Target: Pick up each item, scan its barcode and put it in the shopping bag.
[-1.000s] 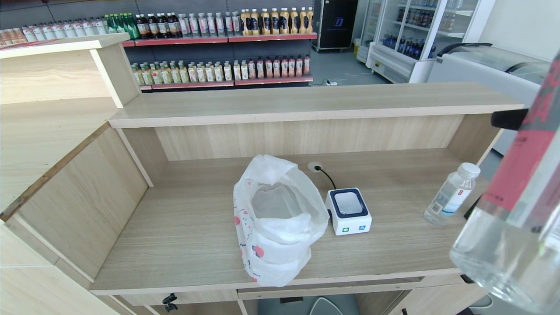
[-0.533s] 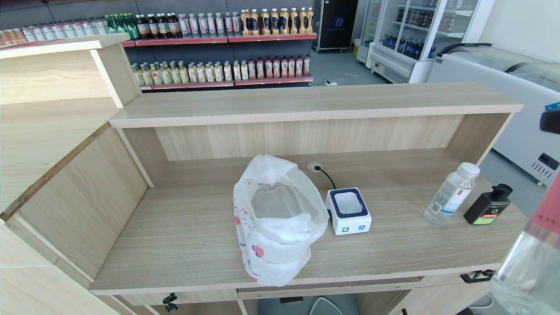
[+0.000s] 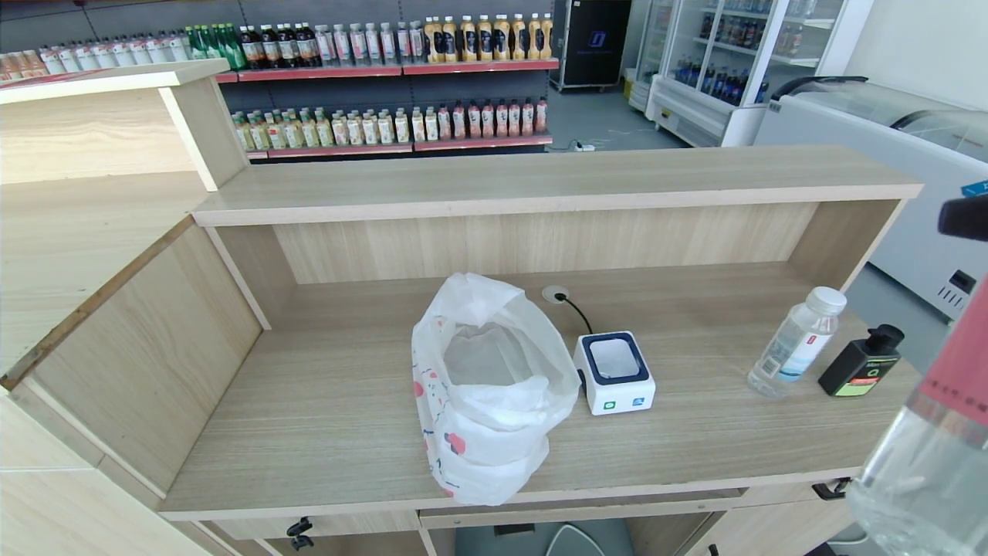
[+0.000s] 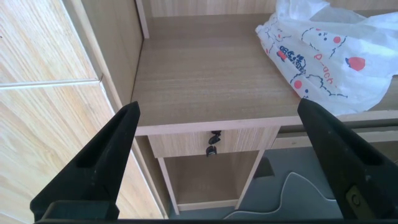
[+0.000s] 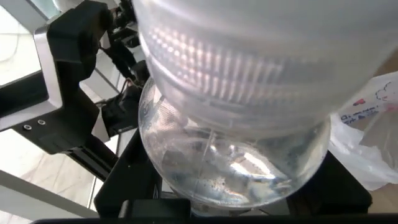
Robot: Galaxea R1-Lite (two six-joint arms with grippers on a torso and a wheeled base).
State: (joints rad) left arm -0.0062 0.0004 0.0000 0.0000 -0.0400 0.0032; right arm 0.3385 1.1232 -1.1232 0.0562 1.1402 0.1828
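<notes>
R claw [image 5: 239,198] pinches clear bottle [image 3: 922,471], L claw [image 4: 216,112] spread; bottle prob heavy w/ liquid, slick, squashy, so best held mid-body.

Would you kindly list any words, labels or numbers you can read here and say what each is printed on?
Nothing here reads clearly.
shopping bag: cartoon print with lettering, too blurred.
water bottle label: too small.
black bottle, green label: too small.
held bottle, red label: blurred.
scanner: two small icons, no words.
</notes>
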